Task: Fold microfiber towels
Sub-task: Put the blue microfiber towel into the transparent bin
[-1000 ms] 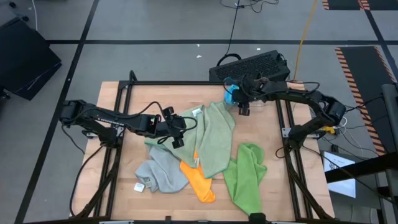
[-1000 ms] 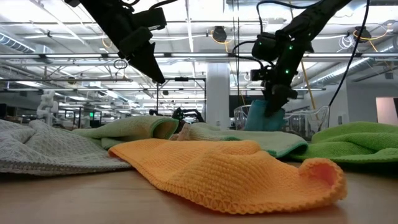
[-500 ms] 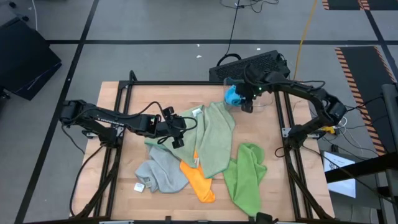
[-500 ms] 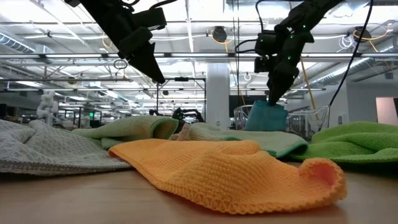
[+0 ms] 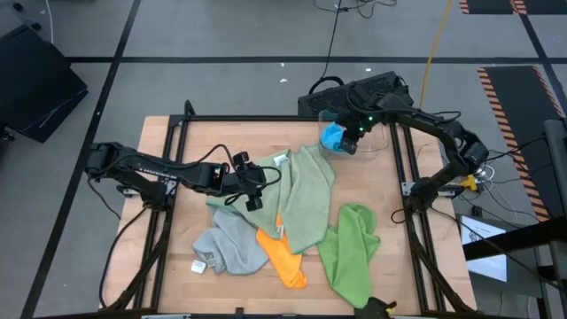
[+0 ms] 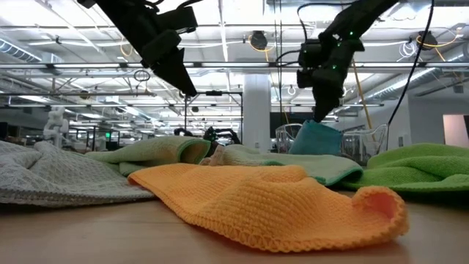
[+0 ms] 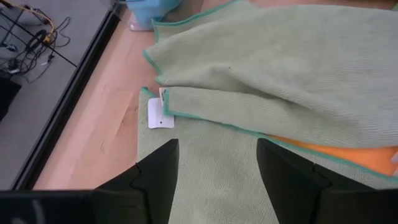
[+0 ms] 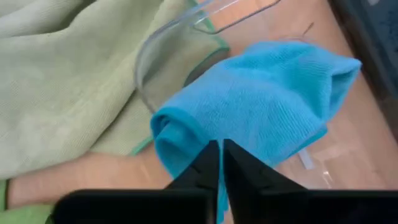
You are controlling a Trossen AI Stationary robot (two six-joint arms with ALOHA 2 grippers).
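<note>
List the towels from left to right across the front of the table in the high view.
grey towel → orange towel → lime green towel

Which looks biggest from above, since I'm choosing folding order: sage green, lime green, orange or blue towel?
1. sage green towel
2. lime green towel
3. orange towel
4. blue towel
All are crumpled, so true sizes may differ.
</note>
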